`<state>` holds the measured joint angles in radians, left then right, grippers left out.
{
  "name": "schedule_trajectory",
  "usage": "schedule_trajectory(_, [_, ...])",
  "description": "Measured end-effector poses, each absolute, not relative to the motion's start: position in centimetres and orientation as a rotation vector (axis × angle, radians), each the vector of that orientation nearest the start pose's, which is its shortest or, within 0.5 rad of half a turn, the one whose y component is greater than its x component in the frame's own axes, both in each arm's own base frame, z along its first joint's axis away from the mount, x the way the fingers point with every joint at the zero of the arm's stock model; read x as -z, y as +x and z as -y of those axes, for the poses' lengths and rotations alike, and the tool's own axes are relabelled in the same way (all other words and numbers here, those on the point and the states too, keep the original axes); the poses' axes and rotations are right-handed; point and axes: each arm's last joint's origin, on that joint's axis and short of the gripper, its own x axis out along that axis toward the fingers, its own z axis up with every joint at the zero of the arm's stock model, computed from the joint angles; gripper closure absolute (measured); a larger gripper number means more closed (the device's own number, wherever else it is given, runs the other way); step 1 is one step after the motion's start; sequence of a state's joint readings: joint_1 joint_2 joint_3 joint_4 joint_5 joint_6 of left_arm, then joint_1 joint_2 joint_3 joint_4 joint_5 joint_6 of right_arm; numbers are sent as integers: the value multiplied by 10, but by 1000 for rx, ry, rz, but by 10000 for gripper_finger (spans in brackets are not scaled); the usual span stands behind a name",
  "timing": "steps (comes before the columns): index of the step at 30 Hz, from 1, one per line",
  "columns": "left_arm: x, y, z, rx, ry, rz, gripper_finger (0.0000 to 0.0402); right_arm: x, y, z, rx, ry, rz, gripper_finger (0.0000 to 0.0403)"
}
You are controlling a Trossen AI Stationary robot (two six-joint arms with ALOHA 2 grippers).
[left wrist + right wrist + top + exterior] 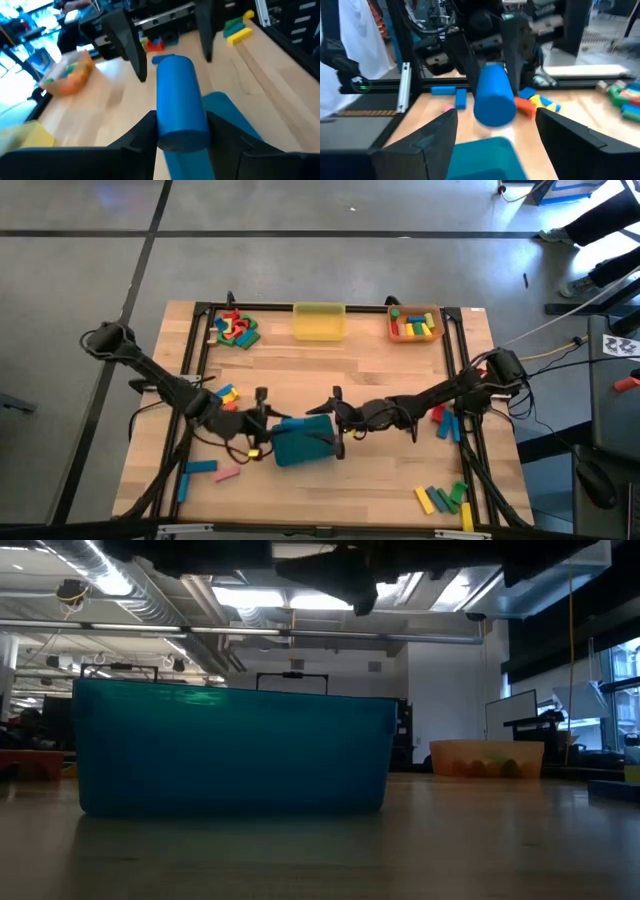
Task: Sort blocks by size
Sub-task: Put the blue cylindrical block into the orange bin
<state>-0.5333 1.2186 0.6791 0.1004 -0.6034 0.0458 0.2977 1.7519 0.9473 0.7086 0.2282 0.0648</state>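
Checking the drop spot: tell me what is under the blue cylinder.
The teal tray lies under the blue cylinder, which the left gripper holds in its jaws. The cylinder hides part of the tray, and no view shows whether the tray holds blocks.

From above, the arms cover part of the teal tray (pixel 300 445), so what lies inside can't be told. At desk level its wall hides the blocks behind, and the jaws are cut off overhead.
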Motion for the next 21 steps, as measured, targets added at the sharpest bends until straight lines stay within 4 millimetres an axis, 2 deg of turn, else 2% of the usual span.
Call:
schedule_trajectory(6, [-242, 241, 90, -72, 274, -341, 282, -228, 369, -90, -25, -30, -68, 132])
schedule_trajectory(12, [-248, 249, 73, -87, 289, -293, 280, -227, 373, -76, -35, -76, -91, 138])
schedule_trajectory(21, [-247, 253, 61, -56, 270, -307, 279, -226, 374, -73, -27, -130, -89, 226])
